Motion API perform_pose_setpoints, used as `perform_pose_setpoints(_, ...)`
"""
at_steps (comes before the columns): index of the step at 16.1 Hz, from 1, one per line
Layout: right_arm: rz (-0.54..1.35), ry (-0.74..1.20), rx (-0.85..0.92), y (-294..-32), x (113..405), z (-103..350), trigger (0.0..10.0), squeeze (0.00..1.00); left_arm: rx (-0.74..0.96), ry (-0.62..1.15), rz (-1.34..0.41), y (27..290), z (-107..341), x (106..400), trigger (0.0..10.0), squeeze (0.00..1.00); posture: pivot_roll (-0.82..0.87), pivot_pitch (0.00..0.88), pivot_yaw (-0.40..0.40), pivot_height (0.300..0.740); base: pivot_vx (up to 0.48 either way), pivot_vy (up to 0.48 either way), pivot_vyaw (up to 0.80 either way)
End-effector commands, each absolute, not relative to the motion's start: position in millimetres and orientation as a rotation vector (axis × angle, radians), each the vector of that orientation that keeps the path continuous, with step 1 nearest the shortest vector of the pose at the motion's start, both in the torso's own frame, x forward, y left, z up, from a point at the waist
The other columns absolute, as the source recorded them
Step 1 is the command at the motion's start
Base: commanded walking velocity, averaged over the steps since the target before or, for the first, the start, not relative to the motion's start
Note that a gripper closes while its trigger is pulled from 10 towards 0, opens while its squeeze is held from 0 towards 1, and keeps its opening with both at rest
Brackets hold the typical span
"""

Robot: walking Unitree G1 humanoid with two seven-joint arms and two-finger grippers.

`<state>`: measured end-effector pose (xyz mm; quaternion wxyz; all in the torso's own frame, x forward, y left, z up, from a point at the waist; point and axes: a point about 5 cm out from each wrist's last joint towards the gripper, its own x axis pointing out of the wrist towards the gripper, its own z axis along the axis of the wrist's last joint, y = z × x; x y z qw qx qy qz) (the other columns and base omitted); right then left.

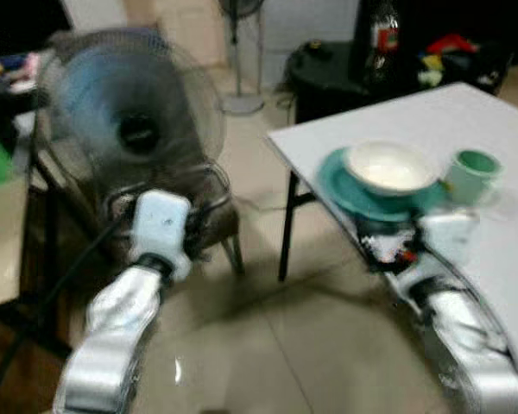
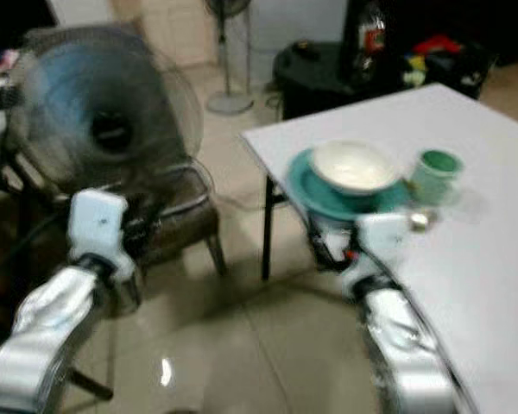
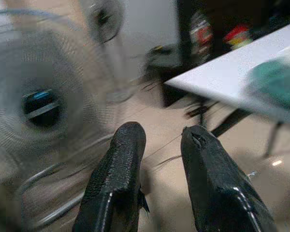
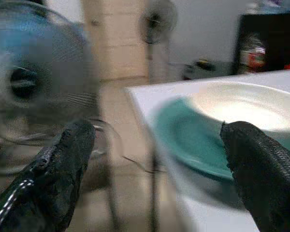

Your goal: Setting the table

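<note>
While the pictures blur, entries run view by view.

Head views, counter: white; carries a teal plate near its edge, a white bowl resting on it, a green cup just beside.
Head views, contents: bowl looks empty; cup's inside cannot be told.
Head views, surroundings: standing fan over a chair.
Left wrist view, left pincer: slightly parted, empty, over the floor.
Right wrist view, right pincer: spread wide, empty, facing the plate rim.
Risk: a low approach could knock the counter edge and tip the stacked bowl off.
</note>
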<state>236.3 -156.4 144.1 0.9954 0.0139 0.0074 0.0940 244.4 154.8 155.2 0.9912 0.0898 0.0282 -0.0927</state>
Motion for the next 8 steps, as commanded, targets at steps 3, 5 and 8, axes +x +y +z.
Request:
perform_pose_setpoints(3,0.201,0.024,-0.001,-161.5,235.3,145.9,10.0,1.0,0.172,0.05,-0.179,154.3,157.5,247.4,10.0,0.0,0.1,0.0,0.05,0.74,0.0,0.322,0.0)
perform_pose_setpoints(5,0.209,0.029,-0.004,-162.0,234.1,144.2,10.0,1.0,0.169,0.054,-0.177,153.4,155.6,248.6,10.0,0.0,0.09,0.0,0.048,0.74,0.0,0.321,0.0)
perform_pose_setpoints(8,0.236,0.018,-0.017,-160.8,237.6,146.3,10.0,0.99,0.164,0.049,-0.176,152.3,156.0,250.3,10.0,0.0,0.09,0.0,0.042,0.74,0.0,0.321,0.0)
